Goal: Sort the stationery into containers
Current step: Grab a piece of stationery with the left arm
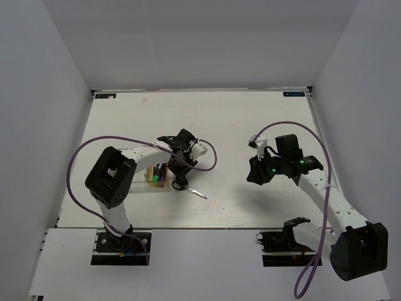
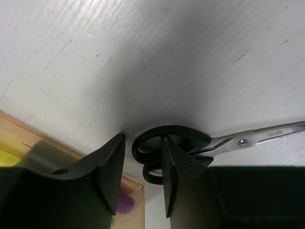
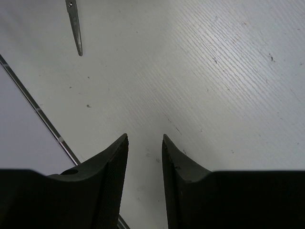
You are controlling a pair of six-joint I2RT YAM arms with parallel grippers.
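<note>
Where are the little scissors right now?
The small black-handled scissors lie on the white table, left side of the top view, just right of the amber-tan tray, under the left tool.

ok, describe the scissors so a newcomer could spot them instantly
On the white table, look at the left arm's pincer, lowered beside an amber tray of highlighters. The scissors lie flat on the bare table just right of that tray, black handles at the pincer. They're the only thing with shiny metal blades, which point away from the tray.
</note>
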